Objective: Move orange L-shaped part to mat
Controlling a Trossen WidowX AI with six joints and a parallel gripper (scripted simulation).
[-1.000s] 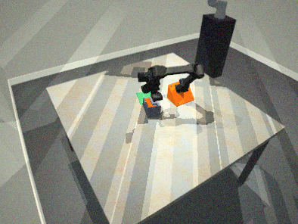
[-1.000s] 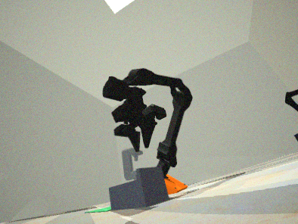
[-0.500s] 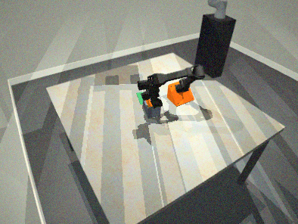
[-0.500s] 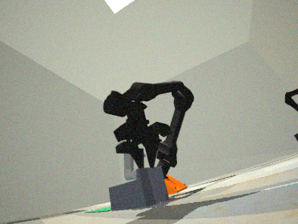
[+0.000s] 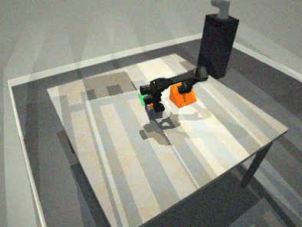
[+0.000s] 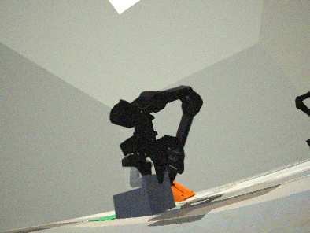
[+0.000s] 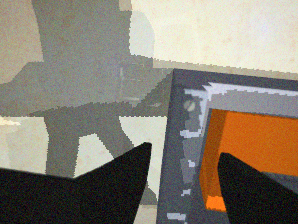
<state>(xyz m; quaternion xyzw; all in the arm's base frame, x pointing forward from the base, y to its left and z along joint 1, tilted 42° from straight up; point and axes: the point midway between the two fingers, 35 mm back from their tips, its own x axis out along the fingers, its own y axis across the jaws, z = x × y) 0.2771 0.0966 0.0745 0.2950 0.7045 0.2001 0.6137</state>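
One black robot arm (image 5: 174, 79) (image 6: 167, 95) reaches over one table (image 5: 115, 153) (image 6: 244, 208). It carries one gripper (image 5: 153, 104) (image 6: 153, 177) (image 7: 184, 155) with two dark fingers, which stand partly open, a bit under halfway, with nothing held between them.

There is one grey tray (image 5: 155, 114) (image 6: 131, 205) (image 7: 175, 135) and one orange L-shaped part (image 5: 151, 106) (image 7: 260, 140). In the wrist view the part lies in the tray's pocket, its long leg running toward 3 o'clock and out of the picture, its short leg pointing toward 6 o'clock. Of the two fingers there, one shows over the table at 9 o'clock from the tray's near wall; the other overlaps the part by its short leg. Whether that finger touches the part, I cannot tell. One round screw-like spot (image 7: 189, 105) shows on the tray at 10 o'clock from the part.

One green mat (image 5: 142, 100) (image 6: 103, 218) lies at about 10 o'clock from the tray in the top view. One orange wedge-shaped stand (image 5: 183, 99) (image 6: 182, 192) sits at 2 o'clock from the tray in that view, and one tall black pedestal (image 5: 218, 42) rises farther off at 1 o'clock. In the exterior view, one pale grey upright piece (image 6: 134, 177) shows at 11 o'clock from the tray's middle.
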